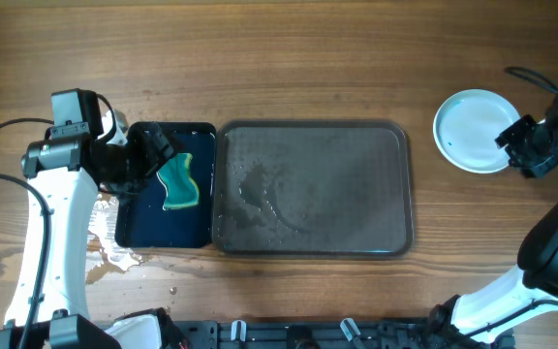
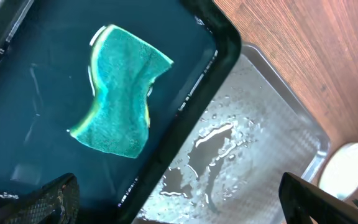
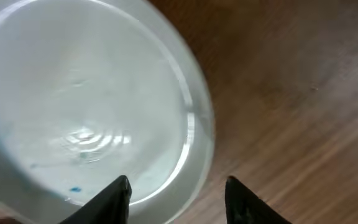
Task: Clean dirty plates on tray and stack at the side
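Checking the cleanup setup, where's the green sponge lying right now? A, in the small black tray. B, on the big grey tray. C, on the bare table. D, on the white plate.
A: the green sponge lies inside the small black tray, left of the grey tray.

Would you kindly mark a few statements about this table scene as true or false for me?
1. The grey tray holds no plate. True.
2. The sponge lies on the grey tray. False: the sponge lies in the black tray.
3. A white plate rests on the table, right of the grey tray. True.
4. The left gripper clamps the sponge. False: it is open and the sponge lies free.
5. The right gripper is shut. False: its fingers stand apart at the plate's rim.
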